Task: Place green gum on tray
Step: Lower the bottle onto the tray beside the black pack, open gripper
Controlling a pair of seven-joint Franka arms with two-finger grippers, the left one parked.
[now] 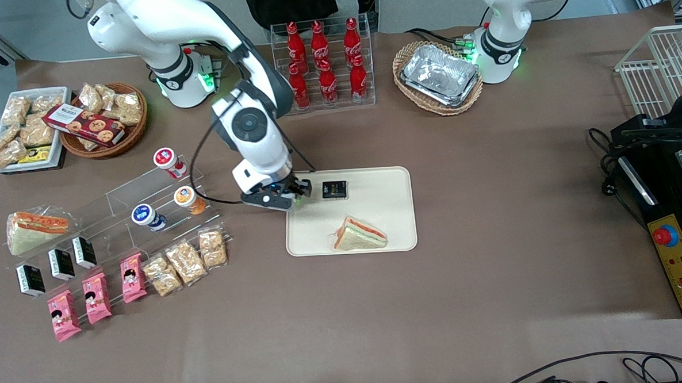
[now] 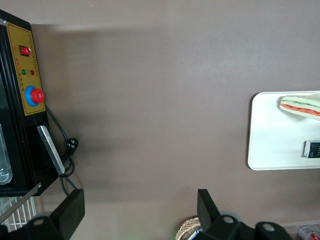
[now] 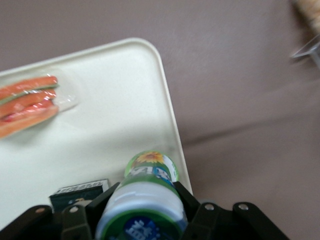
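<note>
My right gripper [image 1: 296,198] hangs over the tray's edge at the working arm's end, shut on the green gum [image 3: 145,197], a small bottle with a white-rimmed green lid and a green-yellow body. Its black fingers [image 3: 102,200] clamp the bottle's sides well above the tray surface. In the front view the gum is almost hidden under the gripper. The cream-beige tray [image 1: 388,212] holds a black packet [image 1: 334,189] beside the gripper and a wrapped sandwich [image 1: 359,235] nearer the front camera. The wrist view shows the tray's rim [image 3: 170,115], the packet [image 3: 80,194] and the sandwich [image 3: 27,105].
A clear acrylic rack [image 1: 111,207] toward the working arm's end carries red-lidded [image 1: 167,160], orange-lidded [image 1: 187,198] and blue-lidded [image 1: 145,216] bottles, with snack packs around it. A rack of cola bottles [image 1: 324,60] and a basket of foil pans [image 1: 439,75] stand farther from the camera.
</note>
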